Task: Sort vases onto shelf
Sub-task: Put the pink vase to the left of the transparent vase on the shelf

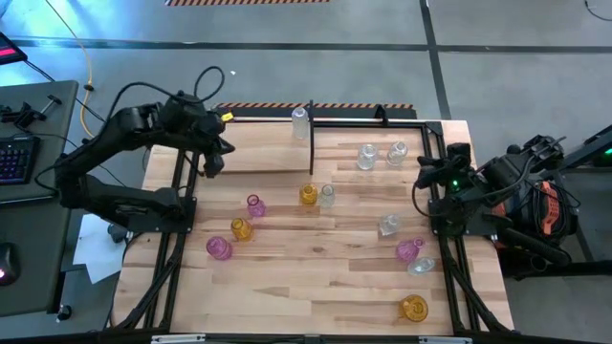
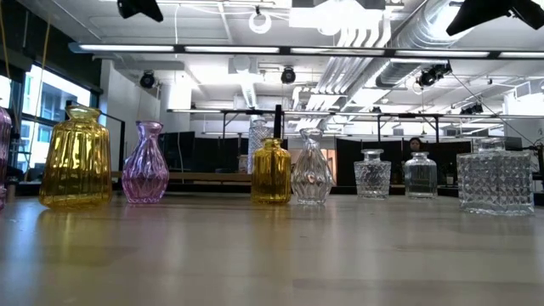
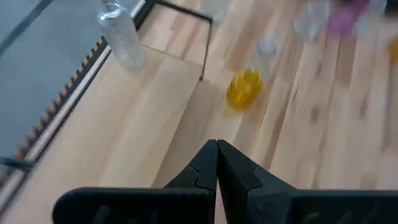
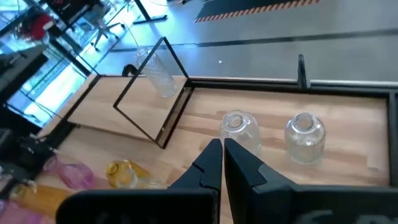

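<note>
Amber vase (image 1: 414, 308) at the bench's (image 1: 316, 277) near edge, pink (image 1: 219, 248), amber and clear vases scattered mid-bench, one clear vase on the shelf (image 1: 344, 122) at the far edge, left gripper raised by the shelf's left end and right gripper by the bench's right edge, jaws pressed together, empty

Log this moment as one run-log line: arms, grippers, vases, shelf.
left gripper: shut, empty, above shelf left section | right gripper: shut, empty, right table edge | clear vases on shelf: one | the rest on table

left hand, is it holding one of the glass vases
No, the left hand is shut on nothing, hovering above the pale wood shelf board.
</note>
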Tool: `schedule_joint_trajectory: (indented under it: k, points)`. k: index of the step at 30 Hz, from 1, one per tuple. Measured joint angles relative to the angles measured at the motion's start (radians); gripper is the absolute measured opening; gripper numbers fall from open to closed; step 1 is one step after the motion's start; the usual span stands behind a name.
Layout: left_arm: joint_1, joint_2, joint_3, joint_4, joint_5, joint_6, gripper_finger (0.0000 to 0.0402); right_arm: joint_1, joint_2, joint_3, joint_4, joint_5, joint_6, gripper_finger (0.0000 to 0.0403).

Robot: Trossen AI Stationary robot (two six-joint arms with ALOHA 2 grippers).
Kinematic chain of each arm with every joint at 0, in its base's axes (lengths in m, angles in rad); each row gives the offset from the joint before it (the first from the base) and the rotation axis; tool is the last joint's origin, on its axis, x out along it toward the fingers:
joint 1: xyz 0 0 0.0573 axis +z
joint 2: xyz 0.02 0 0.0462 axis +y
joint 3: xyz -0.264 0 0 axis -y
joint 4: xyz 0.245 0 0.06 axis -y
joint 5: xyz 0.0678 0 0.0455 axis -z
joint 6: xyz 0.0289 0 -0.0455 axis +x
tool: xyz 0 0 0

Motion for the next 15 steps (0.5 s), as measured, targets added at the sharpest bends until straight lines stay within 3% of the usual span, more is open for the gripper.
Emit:
schedule_joint_trajectory:
  k: [5, 15]
  points:
    - [0.000, 0.047, 0.000, -0.030, 0.000, 0.258, 0.0000, 0.000, 0.023, 0.000, 0.035, -0.036, 0.027, 0.0000]
    - [0.000, 0.247, -0.001, -0.066, 0.000, 0.171, 0.0012, 0.000, 0.047, 0.000, 0.048, -0.134, 0.009, 0.0000]
